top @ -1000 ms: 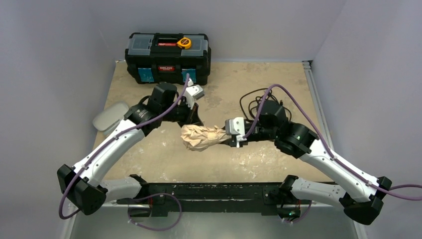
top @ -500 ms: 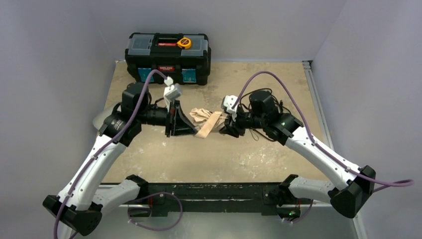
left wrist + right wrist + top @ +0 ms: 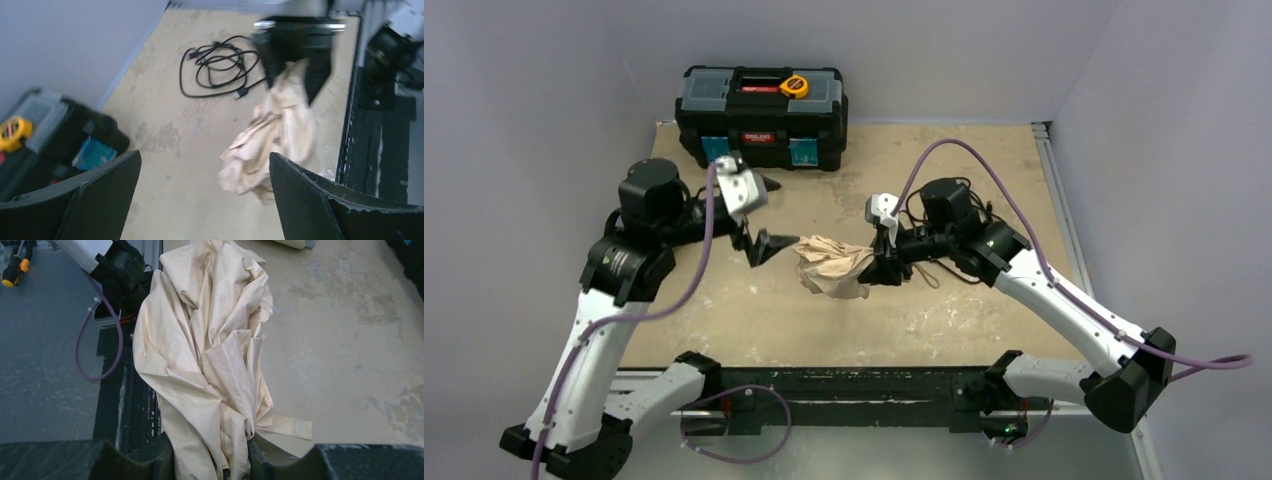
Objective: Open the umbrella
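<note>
Right gripper (image 3: 882, 262) pinches umbrella (image 3: 832, 270) fabric; left gripper (image 3: 764, 215) spread wide, empty. Risk: cloth-only grip slips or tears. Shaft probably buried, can't see it.

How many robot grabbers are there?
2. The left gripper hangs open, left of the umbrella, touching nothing. The right gripper is shut on the umbrella's right end. None looks hidden.

No wording can be read anywhere. The black toolbox (image 3: 761, 115) at the far left carries a red label (image 3: 758, 137) with pale lettering on its front and blue stickers (image 3: 716, 148) beside it, all too small to make out.
</note>
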{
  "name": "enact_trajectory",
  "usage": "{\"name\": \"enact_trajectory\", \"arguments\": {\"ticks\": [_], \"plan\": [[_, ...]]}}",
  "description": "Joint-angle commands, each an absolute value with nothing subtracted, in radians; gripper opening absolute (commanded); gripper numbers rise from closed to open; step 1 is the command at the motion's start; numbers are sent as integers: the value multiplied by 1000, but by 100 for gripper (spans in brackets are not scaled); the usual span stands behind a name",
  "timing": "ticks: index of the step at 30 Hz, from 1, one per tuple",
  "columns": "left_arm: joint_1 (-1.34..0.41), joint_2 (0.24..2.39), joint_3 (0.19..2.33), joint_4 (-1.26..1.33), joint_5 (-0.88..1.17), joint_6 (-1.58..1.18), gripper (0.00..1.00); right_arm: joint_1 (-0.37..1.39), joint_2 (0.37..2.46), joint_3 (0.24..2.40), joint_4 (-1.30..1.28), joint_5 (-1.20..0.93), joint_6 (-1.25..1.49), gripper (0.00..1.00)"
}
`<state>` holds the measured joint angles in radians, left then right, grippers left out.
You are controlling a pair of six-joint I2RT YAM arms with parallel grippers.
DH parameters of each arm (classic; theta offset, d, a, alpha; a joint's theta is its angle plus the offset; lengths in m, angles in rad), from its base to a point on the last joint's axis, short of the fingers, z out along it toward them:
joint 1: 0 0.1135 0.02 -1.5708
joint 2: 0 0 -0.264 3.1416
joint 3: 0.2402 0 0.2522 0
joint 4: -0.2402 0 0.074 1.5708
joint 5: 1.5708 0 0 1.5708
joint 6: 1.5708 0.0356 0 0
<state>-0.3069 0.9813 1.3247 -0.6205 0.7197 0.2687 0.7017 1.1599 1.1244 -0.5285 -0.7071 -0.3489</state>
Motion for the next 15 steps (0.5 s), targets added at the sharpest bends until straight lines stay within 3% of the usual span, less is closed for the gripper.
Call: {"name": "enact_trajectory", "arguments": {"ticks": [1, 6, 15], "plan": [[-521, 930, 1427, -901, 726, 780, 100, 701, 1197, 1181, -426, -741, -197, 0], [-793, 960, 1400, -847, 527, 779, 100, 698, 1253, 1229, -423, -773, -116, 0], [-959, 1044, 1264, -674, 198, 839, 100, 697, 1249, 1254, -408, -924, -79, 0]]}}
